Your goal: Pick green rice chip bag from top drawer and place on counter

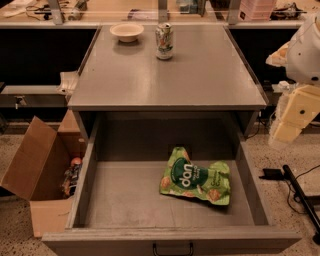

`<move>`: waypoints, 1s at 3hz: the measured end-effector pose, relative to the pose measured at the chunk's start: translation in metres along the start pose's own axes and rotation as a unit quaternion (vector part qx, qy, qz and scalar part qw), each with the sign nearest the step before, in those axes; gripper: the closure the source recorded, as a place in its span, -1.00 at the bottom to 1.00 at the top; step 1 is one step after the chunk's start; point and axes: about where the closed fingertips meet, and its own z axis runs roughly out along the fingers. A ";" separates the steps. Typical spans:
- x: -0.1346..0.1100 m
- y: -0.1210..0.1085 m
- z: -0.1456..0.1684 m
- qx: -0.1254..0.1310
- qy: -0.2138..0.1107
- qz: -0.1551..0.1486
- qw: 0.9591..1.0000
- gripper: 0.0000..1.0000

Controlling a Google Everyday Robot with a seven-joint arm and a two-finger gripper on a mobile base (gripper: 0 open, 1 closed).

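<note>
A cream bowl [126, 31] and an upright green-white drink can [164, 41] stand apart near the far edge of the worktop [165, 80], the bowl left of the can. An open brown cardboard box [35, 172] sits on the speckled floor [15, 225] at left, holding a few small items that cannot be identified. A black bar [302, 197] and a cable lie on the floor at right.

End effector [286, 131] hangs at right edge. Speckled floor [277, 210] below it, w/ black bar [301, 195] underneath. Open cardboard box [35, 170] far to its left. Cluttered bench [125, 10] behind, warm light.
</note>
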 end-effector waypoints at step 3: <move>0.024 0.032 0.136 -0.055 -0.017 -0.033 0.998 -1.00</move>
